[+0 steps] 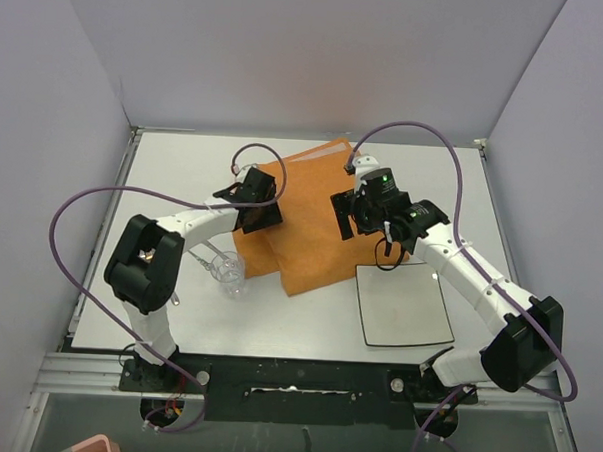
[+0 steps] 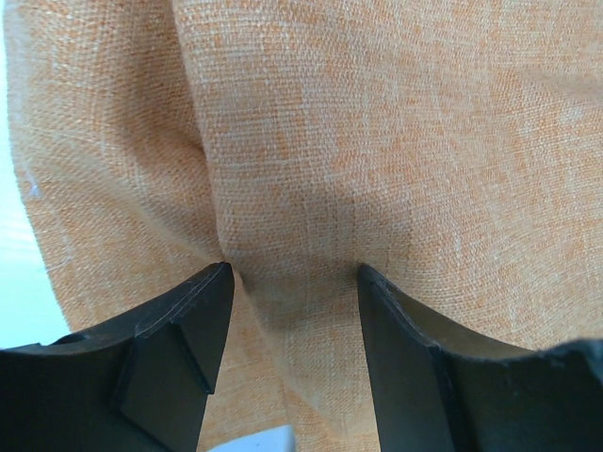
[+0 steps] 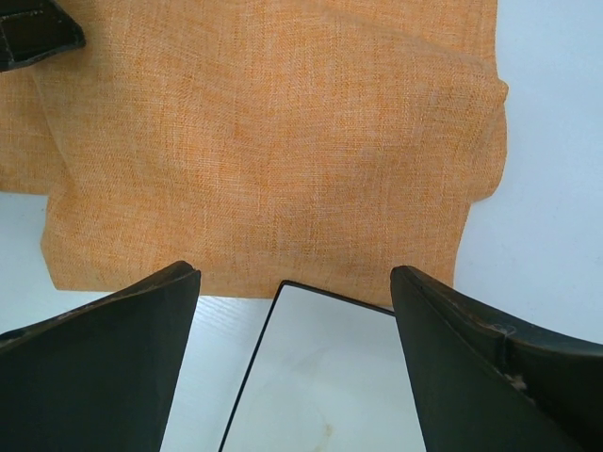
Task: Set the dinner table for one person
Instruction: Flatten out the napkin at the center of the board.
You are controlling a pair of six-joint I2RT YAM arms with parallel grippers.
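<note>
Fingers (image 2: 179, 330) of the left gripper (image 2: 292, 273) fill the bottom of its wrist view, spread partway, and between them there's nothing but orange weave. A raised crease in the cloth mat (image 2: 377, 141) runs straight down into that gap. The tips look very close to the fabric, but whether they touch it I cannot tell. They have clamped nothing.

Look from above: the dinner table (image 1: 184, 171) spreads white under both arms, and the mat (image 1: 306, 236) sits rumpled and doubled over in the middle of it. Its long axis runs on a slant from far left to near right. The left gripper (image 1: 260, 214) sits at the mat's left edge. The right gripper (image 1: 344, 216) hangs over its right half. So the cloth lies between the two, each arm on its own side.

Now the right wrist view: the right gripper (image 3: 294, 273) is spread wide and carries nothing, and below the gap the corner of the white plate (image 3: 320, 377) meets the mat's near edge (image 3: 264, 141). Bare table (image 3: 556, 188) shows to the right.

A clear glass (image 1: 229, 275) waits near left, just off the cloth. My read is that the mat needs flattening out first, and the left arm looks better placed to pinch that crease.
</note>
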